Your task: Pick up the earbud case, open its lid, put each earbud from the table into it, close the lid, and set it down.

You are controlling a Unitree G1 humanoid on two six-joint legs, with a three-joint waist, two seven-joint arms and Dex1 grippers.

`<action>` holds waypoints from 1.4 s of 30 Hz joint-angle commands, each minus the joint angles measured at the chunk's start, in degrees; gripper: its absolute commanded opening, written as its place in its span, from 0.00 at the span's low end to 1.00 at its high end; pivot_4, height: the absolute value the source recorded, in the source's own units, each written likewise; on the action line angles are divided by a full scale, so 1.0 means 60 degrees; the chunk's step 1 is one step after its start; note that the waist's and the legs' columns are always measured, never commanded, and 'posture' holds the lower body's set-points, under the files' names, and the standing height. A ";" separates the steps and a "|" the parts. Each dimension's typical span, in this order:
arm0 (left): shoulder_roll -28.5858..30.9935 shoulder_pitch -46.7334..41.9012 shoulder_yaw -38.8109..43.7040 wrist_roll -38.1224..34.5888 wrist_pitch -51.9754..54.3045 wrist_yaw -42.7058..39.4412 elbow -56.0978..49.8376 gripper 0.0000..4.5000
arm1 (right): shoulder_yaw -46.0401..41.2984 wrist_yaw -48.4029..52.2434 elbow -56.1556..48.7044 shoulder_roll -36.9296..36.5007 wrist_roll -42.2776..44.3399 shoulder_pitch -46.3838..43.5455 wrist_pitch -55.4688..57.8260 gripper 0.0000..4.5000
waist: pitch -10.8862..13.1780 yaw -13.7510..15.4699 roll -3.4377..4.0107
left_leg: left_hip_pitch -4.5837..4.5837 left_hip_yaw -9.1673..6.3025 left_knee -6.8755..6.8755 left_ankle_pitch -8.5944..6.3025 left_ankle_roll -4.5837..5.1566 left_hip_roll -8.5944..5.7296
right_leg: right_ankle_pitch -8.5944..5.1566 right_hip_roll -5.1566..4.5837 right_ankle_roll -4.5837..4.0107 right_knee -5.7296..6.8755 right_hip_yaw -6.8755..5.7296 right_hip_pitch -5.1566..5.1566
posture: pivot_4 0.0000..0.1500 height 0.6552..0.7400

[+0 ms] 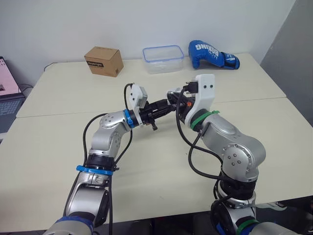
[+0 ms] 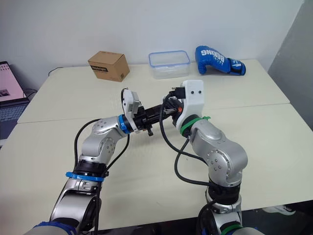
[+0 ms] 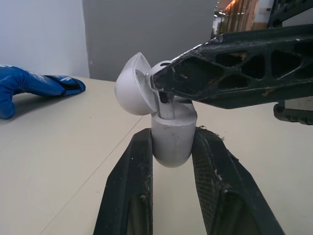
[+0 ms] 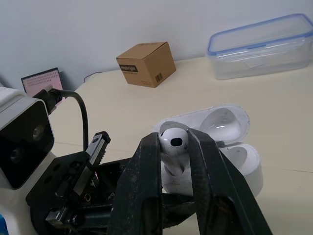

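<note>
The white earbud case (image 3: 170,139) stands upright between the fingers of my left gripper (image 3: 173,138), which is shut on its base. Its lid (image 3: 133,85) is swung open. My right gripper (image 4: 174,143) is shut on a white earbud (image 4: 174,139), holding it right at the open mouth of the case (image 4: 242,159), with the stem pointing down into it. In the left eye view the two grippers meet tip to tip above the middle of the table, left gripper (image 1: 163,105) against right gripper (image 1: 174,99); the case is mostly hidden there.
Along the table's far edge sit a cardboard box (image 1: 103,60), a clear plastic container with a blue rim (image 1: 163,58) and a blue boxing glove (image 1: 211,54). A laptop (image 1: 7,93) stands off the left side. A seam (image 1: 254,100) runs across the tabletop.
</note>
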 commanded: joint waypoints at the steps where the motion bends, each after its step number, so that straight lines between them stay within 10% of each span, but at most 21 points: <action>1: -0.0135 -0.0521 0.0261 -0.0072 -0.0372 0.0243 -0.0166 0.17 | 0.0105 -0.0215 -0.0026 0.0785 0.0265 0.0007 0.0021 0.09 | 0.0000 0.0000 0.0000 | 0.0000 0.0001 0.0000 0.0000 0.0000 0.0000 | 0.0000 0.0000 0.0000 -0.0001 0.0000 0.0000 | 1.00 0.89; 9: -0.0177 -0.0539 0.0282 -0.0050 -0.0464 0.0223 -0.0108 0.17 | 0.0400 -0.0186 0.0010 0.0230 0.0291 -0.0117 -0.0455 0.62 | 0.0000 -0.0048 0.0000 | 0.0000 0.0001 -0.0001 0.0000 0.0000 0.0001 | 0.0000 0.0001 0.0000 -0.0001 0.0001 -0.0001 | 1.00 0.89; 25: 0.0188 0.0000 0.0434 -0.0372 -0.0103 -0.0329 -0.0550 0.17 | 0.0275 0.1825 -0.0609 -0.2205 0.1019 -0.0521 -0.0675 0.62 | 0.0000 -0.0053 0.0000 | -0.0001 0.0008 -0.0002 0.0000 0.0001 0.0001 | 0.0000 0.0002 0.0000 -0.0004 0.0001 0.0001 | 1.00 0.89; 35: 0.1121 0.0634 0.0572 -0.0904 0.0289 -0.1436 -0.0719 0.17 | -0.0823 0.7402 -0.0194 -0.7746 0.4351 -0.1947 0.0239 0.62 | 0.0005 -0.0024 -0.0002 | -0.0008 0.0030 -0.0003 -0.0003 0.0007 0.0002 | -0.0001 0.0004 0.0001 -0.0026 -0.0025 0.0015 | 1.00 0.89; 42: 0.1578 0.1242 0.0611 -0.1335 0.0794 -0.2052 -0.1513 0.17 | 0.2400 1.0924 0.1772 -1.1203 0.1639 -0.2503 -0.1999 0.62 | 0.0007 -0.0035 -0.0008 | -0.0006 0.0067 0.0001 -0.0006 0.0013 0.0006 | -0.0003 0.0004 0.0006 -0.0027 -0.0012 0.0020 | 1.00 0.89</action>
